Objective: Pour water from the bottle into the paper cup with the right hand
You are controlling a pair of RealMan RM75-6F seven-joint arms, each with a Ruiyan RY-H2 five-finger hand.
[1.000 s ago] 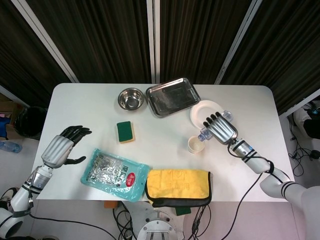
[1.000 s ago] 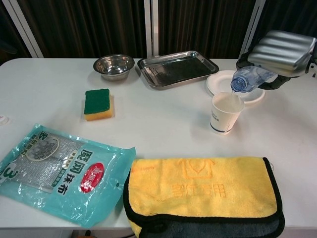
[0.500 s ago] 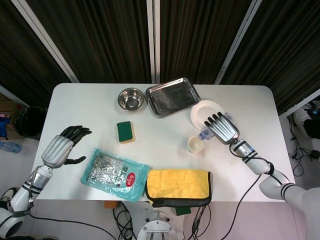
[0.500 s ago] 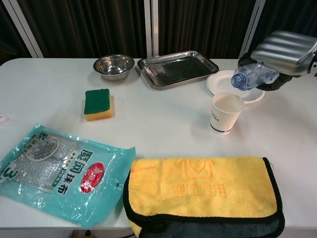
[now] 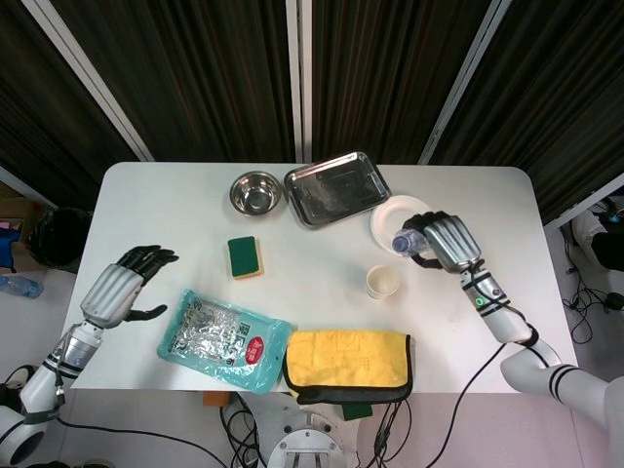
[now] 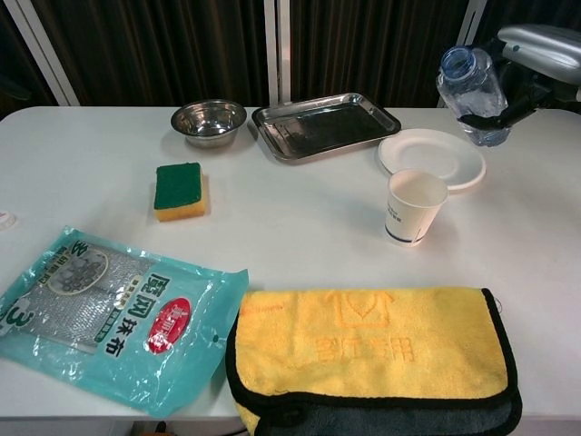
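The right hand [image 6: 545, 54] wraps its fingers around a clear, uncapped water bottle [image 6: 472, 86], now nearly upright above the white plate [image 6: 431, 154]; a second ago it was tipped over the cup, pouring. The paper cup [image 6: 415, 207] stands just in front of the plate, white inside; its water level cannot be judged. The steel bowl [image 6: 209, 120] and tray [image 6: 324, 124] look empty. The left hand [image 5: 122, 288] hovers with fingers spread, holding nothing. A teal packet [image 6: 113, 313] bears Chinese writing.
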